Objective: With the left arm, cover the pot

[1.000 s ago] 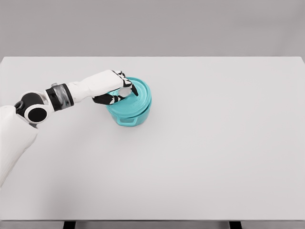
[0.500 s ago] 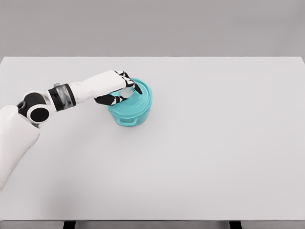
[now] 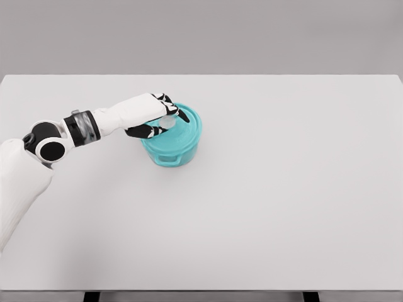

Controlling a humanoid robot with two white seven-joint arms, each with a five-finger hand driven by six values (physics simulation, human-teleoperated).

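From my head camera I see first the near edge of the white table [image 3: 252, 239], and under this edge two dark leg tops show at the bottom of the picture. At the lower left my left arm comes in, with the white upper part close to the camera, then the black and white elbow joint, then a grey and black ring on the forearm. The forearm reaches up and to the right over the table. At its end the left hand [image 3: 154, 116] lies on the far-left part of the teal pot [image 3: 171, 150]. The fingers [image 3: 143, 131] are curled downward, black at the joints, and they close around a small pale knob on the lid [image 3: 186, 126], so the hand has hold of the lid by this knob. The lid sits on the top of the pot and looks level with the rim; whether it is fully seated I cannot tell, because the hand hides the left part. The pot stands upright on the table, left of the middle and in the farther half, with a small handle on its front side. Behind the table there is only a plain grey wall [image 3: 252, 38].
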